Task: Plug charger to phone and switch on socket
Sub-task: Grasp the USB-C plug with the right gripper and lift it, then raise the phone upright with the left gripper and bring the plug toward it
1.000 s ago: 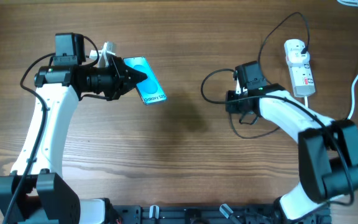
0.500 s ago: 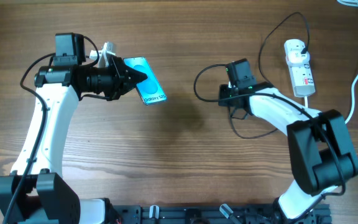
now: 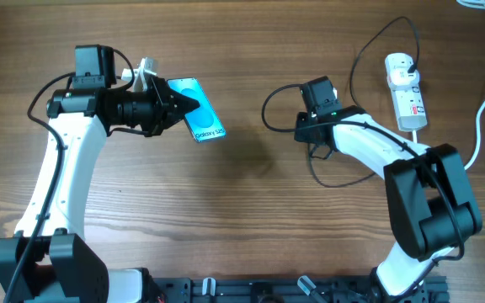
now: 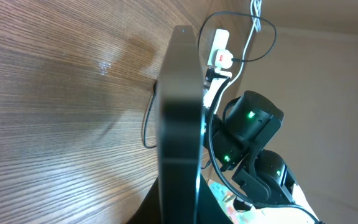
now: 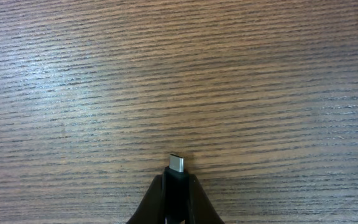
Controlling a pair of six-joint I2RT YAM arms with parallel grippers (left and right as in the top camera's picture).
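Pinching charger (image 5: 176,164) just behind metal tip, our right gripper (image 5: 176,182) closed on it. We judge cable limp, tip stiff. Phone (image 3: 202,116), slick and thin, clamped in left gripper (image 3: 182,106) at 10 o'clock — socket (image 3: 405,91) at 2.

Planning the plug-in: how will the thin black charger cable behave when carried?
Likely floppy: the thin black charger cable loops loosely beside the right gripper, so it should trail and drag. Its pinched metal-tipped connector looks rigid, probably holding aim.

Left arm (image 3: 57,160) reaching inward, left jaws clamped, right arm (image 3: 369,147) stretched inward, right jaws clamped
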